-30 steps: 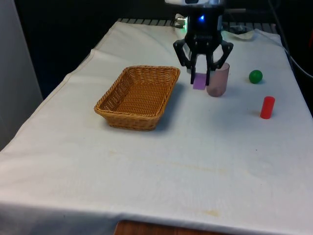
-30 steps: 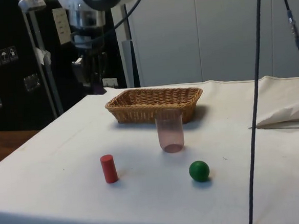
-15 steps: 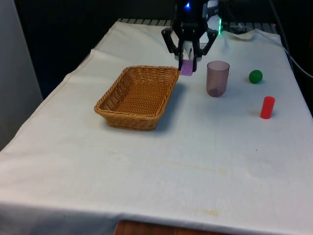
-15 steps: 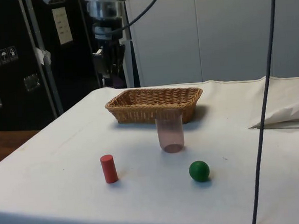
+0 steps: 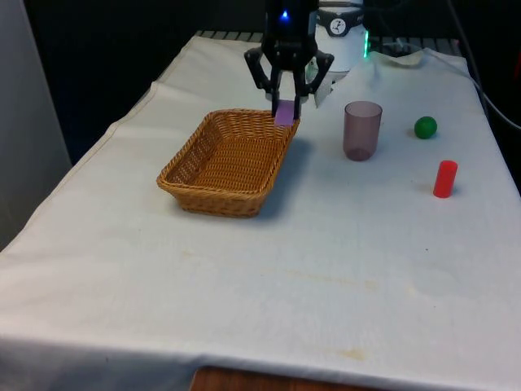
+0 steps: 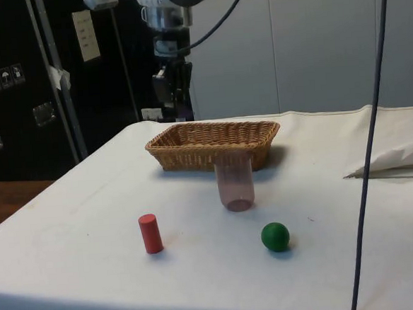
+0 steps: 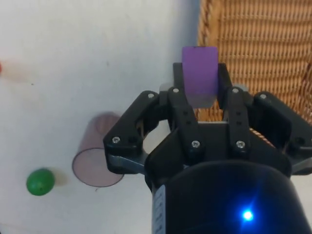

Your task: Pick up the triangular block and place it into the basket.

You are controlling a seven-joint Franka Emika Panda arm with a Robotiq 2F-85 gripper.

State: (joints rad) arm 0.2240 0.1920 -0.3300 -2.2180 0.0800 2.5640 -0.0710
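Front view: hand pinching the purple triangular block, lifted over the wicker basket's far rim; pick-up done, lowering and release left.

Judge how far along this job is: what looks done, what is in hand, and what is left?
Done: the purple block is off the table, clamped in the gripper. In hand: it hangs at the basket's far corner, about over the rim. Left: move over the basket's middle, lower, release.

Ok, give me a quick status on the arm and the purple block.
Hand shut on purple block. Held above basket rim's far corner. Path clear.
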